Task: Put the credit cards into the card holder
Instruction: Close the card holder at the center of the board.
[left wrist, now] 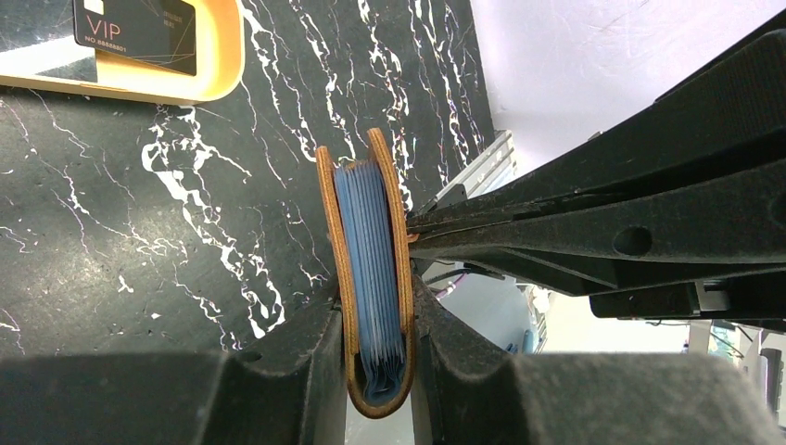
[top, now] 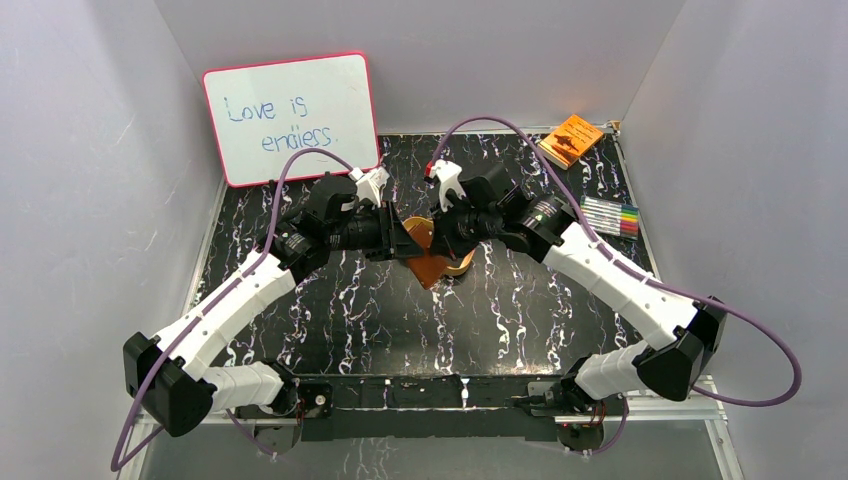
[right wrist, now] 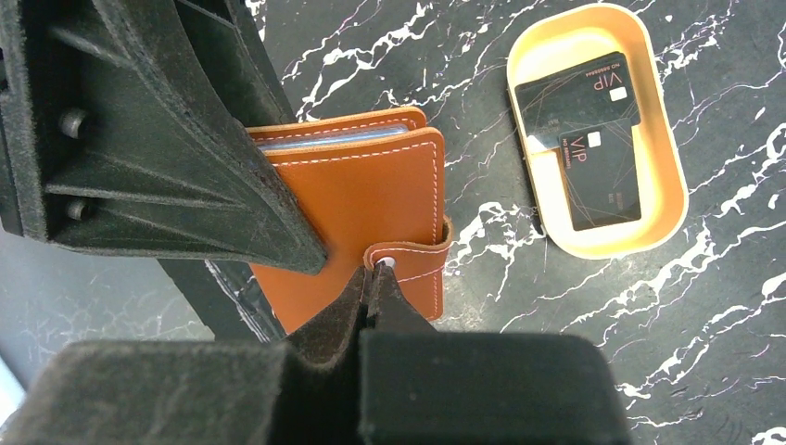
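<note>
The reddish-brown card holder (top: 432, 265) hangs above the table between both grippers. My left gripper (left wrist: 375, 320) is shut on its spine end, and blue sleeves show between the leather covers (left wrist: 371, 232). My right gripper (right wrist: 375, 273) is shut on the strap tab at the metal snap of the card holder (right wrist: 371, 199). Two black credit cards (right wrist: 576, 97) (right wrist: 602, 176) lie overlapping in the tan oval tray (right wrist: 565, 239). One black card (left wrist: 139, 32) also shows in the left wrist view. No pale blue-white card shows.
The tan tray (top: 463, 266) sits on the table just under the grippers. A whiteboard (top: 290, 115) leans at the back left. An orange booklet (top: 571, 139) lies at the back right. A set of markers (top: 612, 215) lies at the right.
</note>
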Robot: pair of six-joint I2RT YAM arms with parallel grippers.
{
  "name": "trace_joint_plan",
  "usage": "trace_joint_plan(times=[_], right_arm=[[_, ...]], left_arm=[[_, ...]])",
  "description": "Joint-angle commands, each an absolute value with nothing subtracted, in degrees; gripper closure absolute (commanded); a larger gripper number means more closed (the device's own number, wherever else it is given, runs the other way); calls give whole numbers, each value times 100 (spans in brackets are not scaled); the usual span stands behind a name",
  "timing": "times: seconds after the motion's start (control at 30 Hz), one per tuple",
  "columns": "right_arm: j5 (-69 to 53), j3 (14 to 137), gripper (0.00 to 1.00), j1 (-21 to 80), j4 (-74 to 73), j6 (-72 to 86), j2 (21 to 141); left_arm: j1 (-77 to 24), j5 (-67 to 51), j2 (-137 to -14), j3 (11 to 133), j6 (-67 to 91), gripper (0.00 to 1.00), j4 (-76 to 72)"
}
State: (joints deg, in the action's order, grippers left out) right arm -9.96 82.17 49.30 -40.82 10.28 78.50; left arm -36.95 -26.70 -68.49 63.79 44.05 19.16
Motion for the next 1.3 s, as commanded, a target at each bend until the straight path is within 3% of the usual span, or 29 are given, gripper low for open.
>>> trace_joint_plan(times=[0.0,0.6,0.97,1.1,1.27], right_arm=[[-1369,8286,100,5266,-3523,1213,8235],[-1308,8209,100,5489,-3475,1327,8325],[-1109,8174,100,5493,-3474,1301,7825],[-1103,8226,83,5493,-3599,1348,7612],[-1239,8433,55,5484,-3964,1367,7125]], left_arm=[[-4065,-4107,-6479,6829,4941,100,32],[-4069,-4063,-6405,6689,5146,100,-476],[-4069,-3533,-6256,6631,4389,100,610],[-4069,-3387,-6182,6526,4223,100,828],[-4067,-3153,-6044,6445,4003,100,1227]])
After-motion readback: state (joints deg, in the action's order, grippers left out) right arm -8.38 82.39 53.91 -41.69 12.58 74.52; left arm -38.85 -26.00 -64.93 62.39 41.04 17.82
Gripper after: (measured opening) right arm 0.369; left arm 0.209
